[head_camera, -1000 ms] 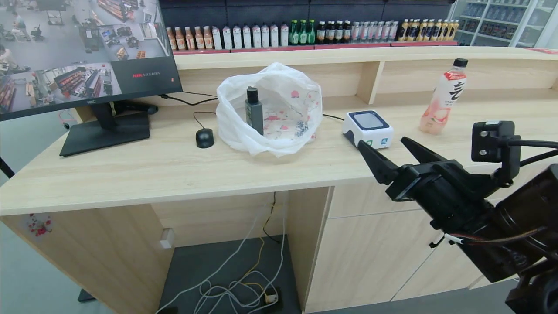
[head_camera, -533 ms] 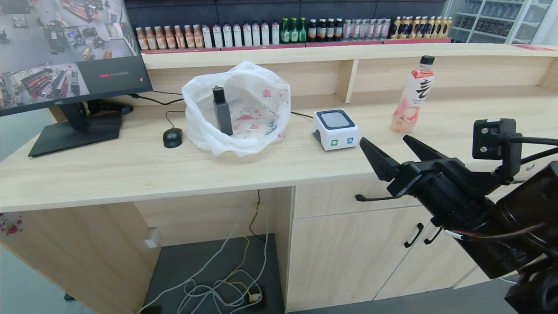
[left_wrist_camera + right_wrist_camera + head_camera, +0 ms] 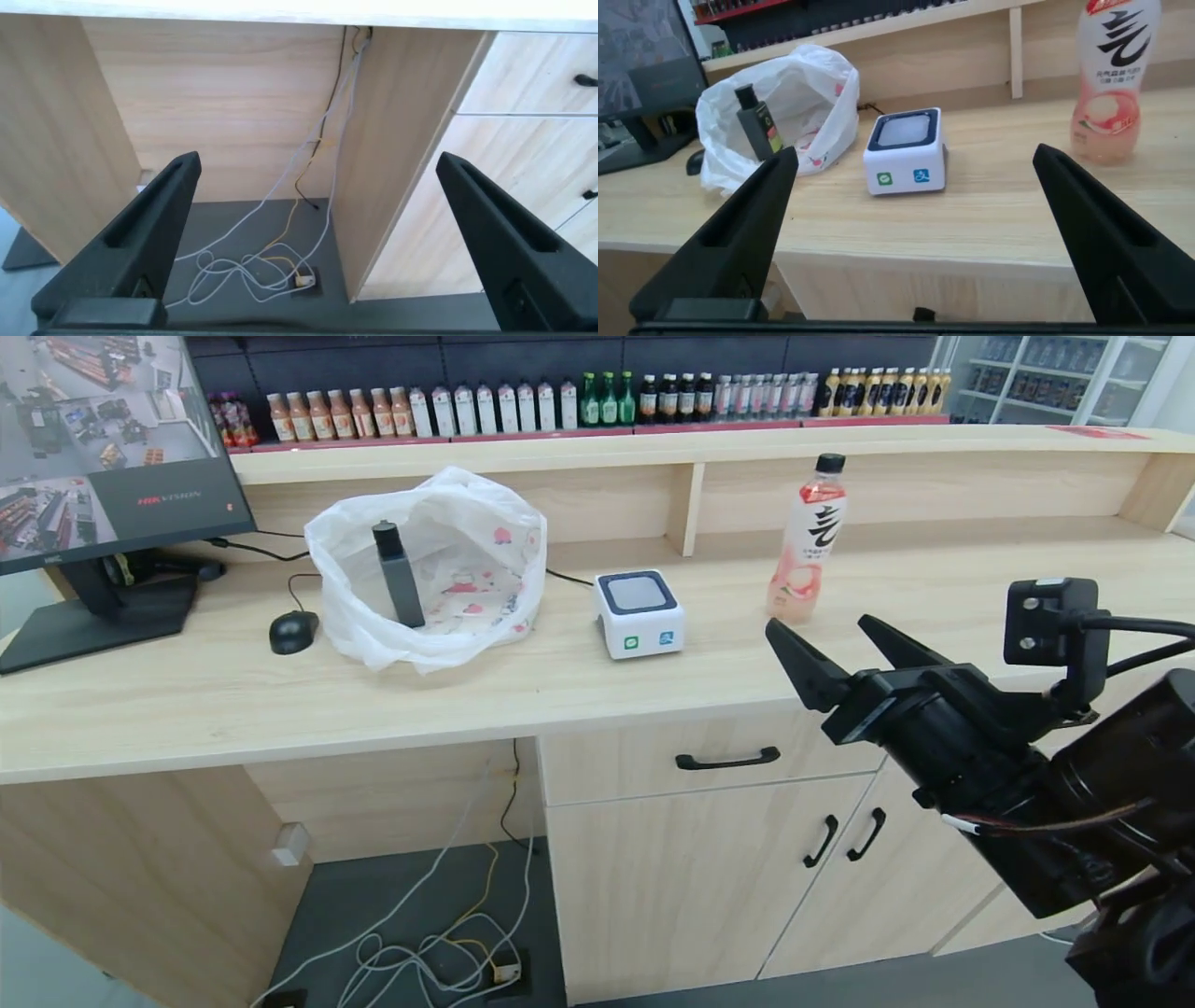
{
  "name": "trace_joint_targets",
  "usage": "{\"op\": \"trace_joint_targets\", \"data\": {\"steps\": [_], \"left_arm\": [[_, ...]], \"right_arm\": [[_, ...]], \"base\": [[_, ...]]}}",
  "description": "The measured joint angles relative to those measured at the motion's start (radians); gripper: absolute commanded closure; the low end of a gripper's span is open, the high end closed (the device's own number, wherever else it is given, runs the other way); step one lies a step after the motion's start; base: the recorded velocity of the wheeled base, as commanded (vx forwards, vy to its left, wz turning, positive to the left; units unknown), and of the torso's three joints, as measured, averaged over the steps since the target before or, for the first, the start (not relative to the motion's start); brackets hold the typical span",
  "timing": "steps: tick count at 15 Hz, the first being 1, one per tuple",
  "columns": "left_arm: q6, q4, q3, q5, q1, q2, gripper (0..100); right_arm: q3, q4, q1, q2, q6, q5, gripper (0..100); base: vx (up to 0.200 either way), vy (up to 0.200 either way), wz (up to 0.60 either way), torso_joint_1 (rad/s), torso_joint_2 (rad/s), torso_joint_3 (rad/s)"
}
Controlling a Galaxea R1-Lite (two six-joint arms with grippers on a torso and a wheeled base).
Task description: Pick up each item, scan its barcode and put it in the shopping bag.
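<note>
A pink peach drink bottle [image 3: 806, 541] [image 3: 1114, 79] with a black cap stands upright on the wooden counter [image 3: 485, 681], to the right of the white barcode scanner [image 3: 639, 613] [image 3: 907, 152]. Left of the scanner, the white shopping bag [image 3: 434, 583] [image 3: 808, 107] sits open with a dark grey bottle [image 3: 397, 574] [image 3: 757, 121] upright inside. My right gripper [image 3: 836, 649] [image 3: 915, 233] hangs open and empty in front of the counter edge, below the pink bottle. My left gripper [image 3: 318, 233] is open and empty low down, facing the space under the counter.
A monitor [image 3: 98, 448] on its stand and a black mouse [image 3: 292, 631] occupy the counter's left end. A raised shelf [image 3: 691, 448] runs along the back, with rows of bottles behind it. Drawers with black handles [image 3: 728, 761] sit below; loose cables [image 3: 280, 252] lie on the floor.
The whole head view has slid left, so the camera has moved right along the counter. The right gripper stays open in the same pose. The bottle, scanner and bag have not moved.
</note>
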Motion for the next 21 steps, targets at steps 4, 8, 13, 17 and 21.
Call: {"op": "trace_joint_targets", "data": {"steps": [4,8,13,17,21], "left_arm": [[0.0,0.0,0.0,0.0,0.0,0.0,0],[0.0,0.0,0.0,0.0,0.0,0.0,0],[-0.001,0.0,0.0,0.0,0.001,0.0,0],[0.0,0.0,0.0,0.0,0.001,0.0,0],[0.001,-0.002,0.0,0.0,0.0,0.0,0]], "right_arm": [[-0.017,0.001,-0.019,0.009,0.0,0.0,0],[-0.03,0.001,-0.023,0.02,0.0,0.0,0],[-0.033,-0.001,-0.025,0.032,0.001,-0.001,0],[-0.03,0.0,-0.024,0.036,0.0,0.0,0],[-0.03,0.001,-0.024,0.037,-0.01,0.0,0]], "base": [[0.0,-0.2,0.0,0.002,0.0,0.001],[0.05,-0.2,0.0,0.004,0.0,0.004],[0.2,-0.04,0.0,0.0,0.0,0.002],[0.2,0.0,0.0,0.004,0.0,0.001],[0.05,0.0,0.0,0.001,0.0,-0.001]]}}
